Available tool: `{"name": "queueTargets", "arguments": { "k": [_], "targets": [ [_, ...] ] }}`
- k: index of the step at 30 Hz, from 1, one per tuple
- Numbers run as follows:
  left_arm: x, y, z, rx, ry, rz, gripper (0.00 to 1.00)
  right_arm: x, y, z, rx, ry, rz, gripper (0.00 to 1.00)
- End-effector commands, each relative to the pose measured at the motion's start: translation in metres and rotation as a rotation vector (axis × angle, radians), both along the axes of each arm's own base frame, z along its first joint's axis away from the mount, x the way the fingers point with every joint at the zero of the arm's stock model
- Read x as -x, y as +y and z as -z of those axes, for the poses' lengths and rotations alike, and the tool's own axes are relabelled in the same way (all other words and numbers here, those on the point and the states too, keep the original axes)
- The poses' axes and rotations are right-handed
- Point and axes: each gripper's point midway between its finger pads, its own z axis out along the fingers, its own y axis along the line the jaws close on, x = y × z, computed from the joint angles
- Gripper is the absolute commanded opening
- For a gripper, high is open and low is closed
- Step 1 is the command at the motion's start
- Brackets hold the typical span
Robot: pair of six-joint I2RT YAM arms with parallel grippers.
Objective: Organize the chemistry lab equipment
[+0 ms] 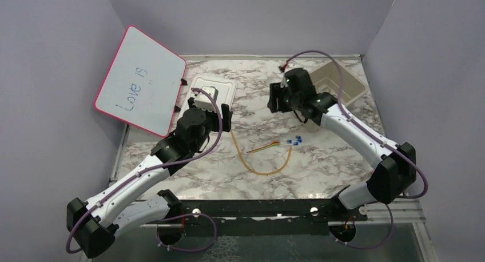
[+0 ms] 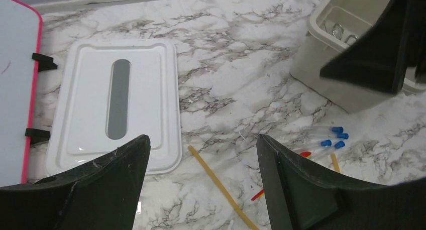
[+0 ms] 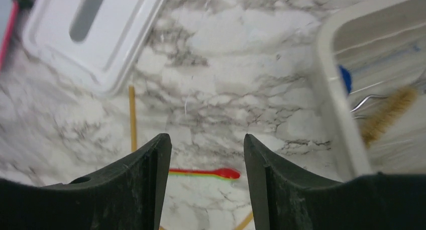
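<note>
A: R claw?
B: R claw (image 3: 206, 144): jaws apart, nothing btwn them. It's tilted down over the table (image 1: 320, 170), just left of the beige bin (image 3: 334, 99). Forearm runs up-left from an elbow out at the right edge.
A: L?
B: L claw (image 2: 202, 144): wide, empty, hovering near the white lid (image 2: 150, 89). Arm bent, reaching fwd from bottom left.
A: Equipment?
B: Brush (image 3: 389, 114) lies in the bin. Amber tube (image 1: 266, 167), red-green stick (image 1: 264, 147) & blue bits (image 1: 294, 141) lie loose btwn the arms
</note>
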Motion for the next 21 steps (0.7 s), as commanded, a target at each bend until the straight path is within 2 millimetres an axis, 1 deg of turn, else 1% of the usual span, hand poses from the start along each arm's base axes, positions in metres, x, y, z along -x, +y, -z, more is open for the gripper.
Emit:
{"name": "queueTargets", "arguments": {
  "k": [1, 3, 6, 9, 10, 12, 14, 16, 21],
  "targets": [
    [-0.005, 0.022, -0.014, 0.024, -0.049, -0.119, 0.8, 0.052, 0.035, 0.062, 0.253, 0.053, -0.287, 0.62],
    [-0.005, 0.023, -0.016, 0.028, -0.057, -0.12, 0.81, 0.068, 0.046, 0.087, 0.308, 0.085, -0.367, 0.63],
    [-0.006, 0.023, -0.016, 0.025, -0.057, -0.121, 0.81, 0.081, 0.053, 0.119, 0.381, 0.146, -0.469, 0.62],
    [-0.006, 0.022, -0.015, 0.021, -0.05, -0.118, 0.81, 0.094, 0.058, 0.146, 0.502, 0.194, -0.59, 0.53],
    [-0.005, 0.022, -0.016, 0.021, -0.044, -0.113, 0.81, 0.096, 0.057, 0.155, 0.553, 0.206, -0.618, 0.52],
    [-0.004, 0.019, -0.019, 0.026, -0.044, -0.1, 0.81, 0.094, 0.054, 0.17, 0.642, 0.221, -0.639, 0.52],
    [-0.004, 0.018, -0.022, 0.034, -0.047, -0.097, 0.81, 0.093, 0.054, 0.185, 0.686, 0.245, -0.676, 0.52],
    [-0.004, 0.019, -0.025, 0.035, -0.053, -0.099, 0.81, 0.094, 0.058, 0.192, 0.694, 0.256, -0.725, 0.52],
    [-0.005, 0.023, -0.03, 0.023, -0.065, -0.114, 0.81, 0.092, 0.071, 0.197, 0.673, 0.237, -0.804, 0.52]
  ]
}}
